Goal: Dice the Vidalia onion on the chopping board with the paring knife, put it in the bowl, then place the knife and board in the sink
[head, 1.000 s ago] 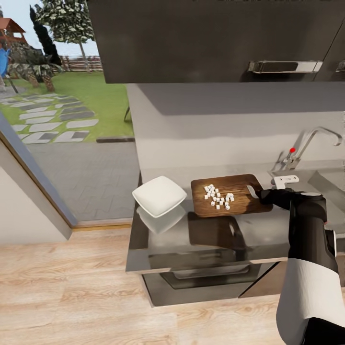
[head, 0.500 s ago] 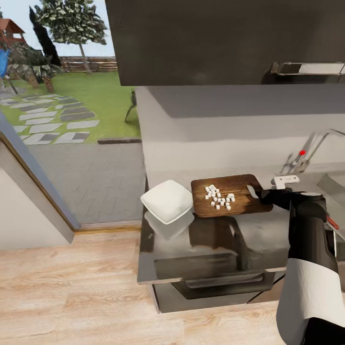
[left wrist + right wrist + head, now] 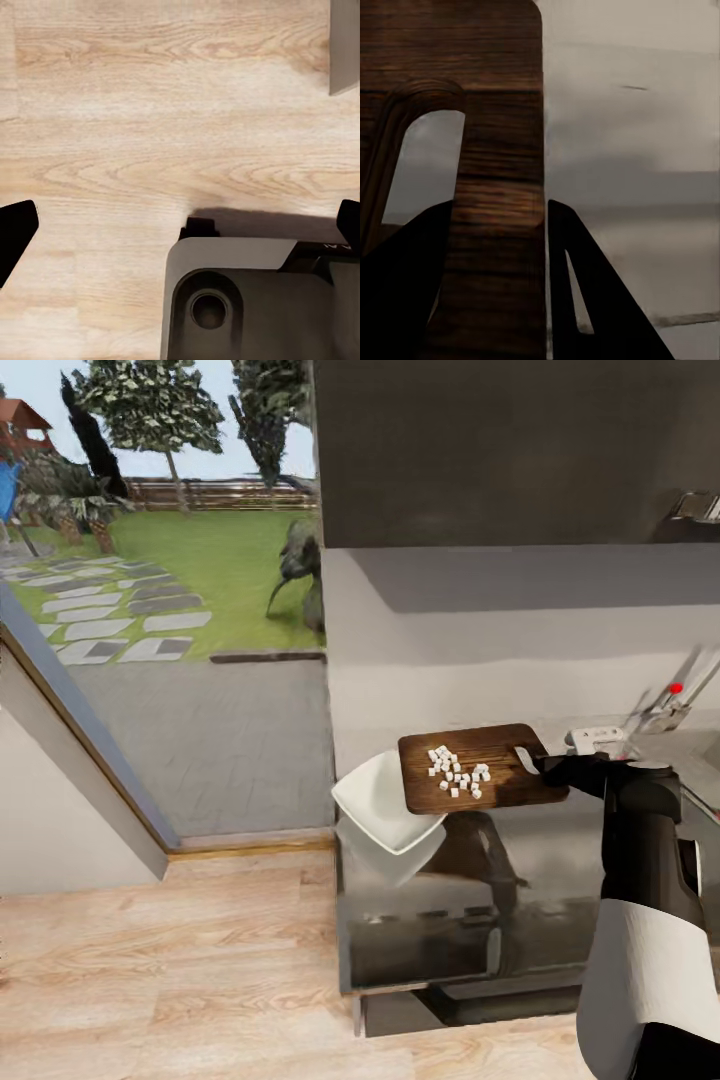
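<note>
Right hand (image 3: 545, 765) is clamped on the handle end of the brown wooden rectangular chopping board (image 3: 478, 767). In the right wrist view its dark fingers (image 3: 585, 292) straddle the board's (image 3: 491, 180) edge, just beside the slot handle. The board is lifted clear of the glossy grey steel desk (image 3: 560, 880) and held roughly level. The small white diced onion cubes (image 3: 455, 770) ride on it in a loose cluster toward the end far from the hand.

Change over the last second: board and right arm sit at the same spot in the head view, while desk, wall and window have slid right. So the base is moving and the arm is carrying the load with it.

The white glossy square-rimmed bowl (image 3: 385, 810), which was right beside the board's far end, is now partly tucked under that end.

The chrome faucet with red knob (image 3: 678, 695) is on the other side of the hand, near the frame edge.

Meaning: my read is this is alignment for the dump. The cubes should clear the far edge into the bowl once tilted. Risk is spill past the rim, since the bowl sits at the desk corner.

Left hand (image 3: 180, 225) hangs over the light wood floor (image 3: 150, 112) with its fingertips wide apart, holding nothing.

Paring knife: can't locate it.
</note>
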`<state>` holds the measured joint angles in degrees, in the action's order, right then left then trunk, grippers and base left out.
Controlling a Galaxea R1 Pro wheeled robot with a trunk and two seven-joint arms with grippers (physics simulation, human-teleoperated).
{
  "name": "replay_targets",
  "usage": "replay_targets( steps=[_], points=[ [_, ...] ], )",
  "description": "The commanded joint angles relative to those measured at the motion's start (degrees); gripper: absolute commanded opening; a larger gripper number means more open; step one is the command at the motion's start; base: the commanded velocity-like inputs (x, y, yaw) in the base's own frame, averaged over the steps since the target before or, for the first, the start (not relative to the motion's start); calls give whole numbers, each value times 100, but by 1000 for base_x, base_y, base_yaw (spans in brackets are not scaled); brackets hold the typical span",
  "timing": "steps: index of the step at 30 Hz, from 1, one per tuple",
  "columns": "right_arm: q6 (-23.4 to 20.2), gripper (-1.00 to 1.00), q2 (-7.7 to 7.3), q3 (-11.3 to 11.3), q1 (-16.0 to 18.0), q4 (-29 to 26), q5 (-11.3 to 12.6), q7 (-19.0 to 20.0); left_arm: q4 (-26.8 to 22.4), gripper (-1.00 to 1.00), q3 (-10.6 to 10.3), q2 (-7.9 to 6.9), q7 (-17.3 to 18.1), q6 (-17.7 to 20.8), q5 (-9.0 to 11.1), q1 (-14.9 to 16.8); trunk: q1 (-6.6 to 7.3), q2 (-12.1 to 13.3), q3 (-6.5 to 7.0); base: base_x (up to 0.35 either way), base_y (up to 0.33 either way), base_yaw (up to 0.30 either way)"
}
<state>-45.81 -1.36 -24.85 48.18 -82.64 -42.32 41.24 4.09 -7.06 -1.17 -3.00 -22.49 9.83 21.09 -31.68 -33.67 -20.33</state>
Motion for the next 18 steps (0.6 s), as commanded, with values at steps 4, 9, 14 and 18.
replay_targets(
  steps=[4, 9, 14, 18],
  points=[
    [-15, -100, 4, -3, 8, -7, -40, 60, 22, 100, -50, 1, -6, -36, 45, 9, -3, -8, -8, 149, 259, 0],
    [-15, -100, 11, -2, 8, -7, -47, 60, 24, 100, -50, 1, -7, -36, 45, 9, -3, -8, -8, 136, 251, 0],
    [-15, -100, 13, -1, 8, -7, -48, 60, 22, 100, -50, 18, -15, -36, 45, 9, -3, -8, -8, 19, 51, 0],
    [-15, -100, 13, 2, 8, -7, -48, 60, 22, 100, -50, 20, -16, -36, 45, 9, 63, 112, 46, 1, 3, 0]
  ],
)
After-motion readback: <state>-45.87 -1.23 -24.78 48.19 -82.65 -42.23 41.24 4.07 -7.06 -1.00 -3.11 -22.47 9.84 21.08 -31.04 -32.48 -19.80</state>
